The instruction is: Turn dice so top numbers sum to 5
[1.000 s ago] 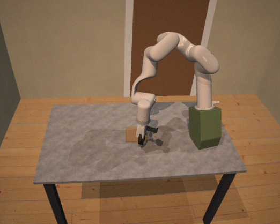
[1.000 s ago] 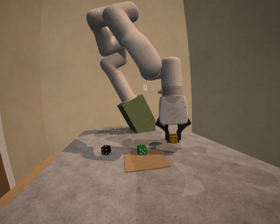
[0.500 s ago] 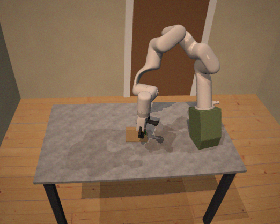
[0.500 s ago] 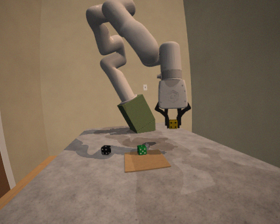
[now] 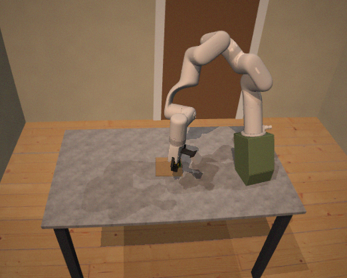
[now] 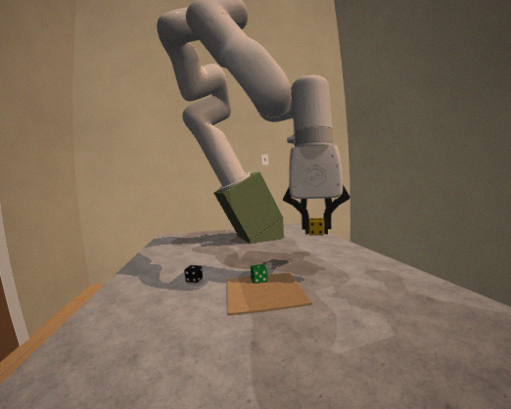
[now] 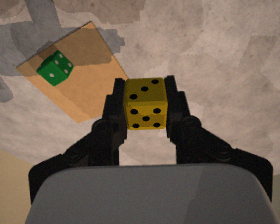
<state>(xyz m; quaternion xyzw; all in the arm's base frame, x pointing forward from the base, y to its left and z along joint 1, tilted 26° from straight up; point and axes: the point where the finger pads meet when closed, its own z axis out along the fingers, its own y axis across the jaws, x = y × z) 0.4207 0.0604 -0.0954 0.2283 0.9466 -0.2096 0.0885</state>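
My gripper (image 6: 317,226) is shut on the yellow die (image 6: 317,226) and holds it well above the table, to the right of the mat. In the wrist view the yellow die (image 7: 145,103) sits between the black fingers, and two faces show, one with three pips and one with five. The tan mat (image 6: 267,294) lies flat on the grey table. The green die (image 6: 258,273) rests flat on the mat near its far edge, and it also shows in the wrist view (image 7: 55,69). The black die (image 6: 193,274) lies on the table left of the mat, off it.
The arm's green base block (image 6: 250,207) stands at the back of the table, beyond the mat. In the top view the mat (image 5: 163,167) lies near the table's middle, with the base (image 5: 254,157) to its right.
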